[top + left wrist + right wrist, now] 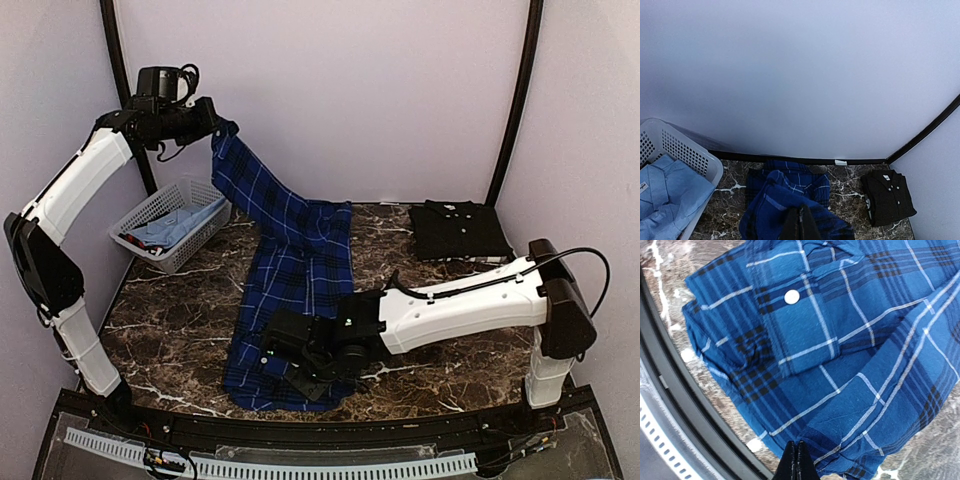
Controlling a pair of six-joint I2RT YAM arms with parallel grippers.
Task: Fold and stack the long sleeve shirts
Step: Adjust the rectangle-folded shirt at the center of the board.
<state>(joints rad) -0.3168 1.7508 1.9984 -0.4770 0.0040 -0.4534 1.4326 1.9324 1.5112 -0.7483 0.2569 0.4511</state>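
Soft, limp, light cloth — the plaid shirt hangs from the shut left fingers, right fingers pinched on its near hem — seams probably grip best.

— What sort of place is this?
— A robot test booth in a lab. A left arm and a right arm are bolted at the near edge of a marble-patterned table. Plain pale walls and black poles close it in.
— Looks like laundry, though.
— A white basket with a light blue shirt in it, a plaid shirt and a folded black shirt.
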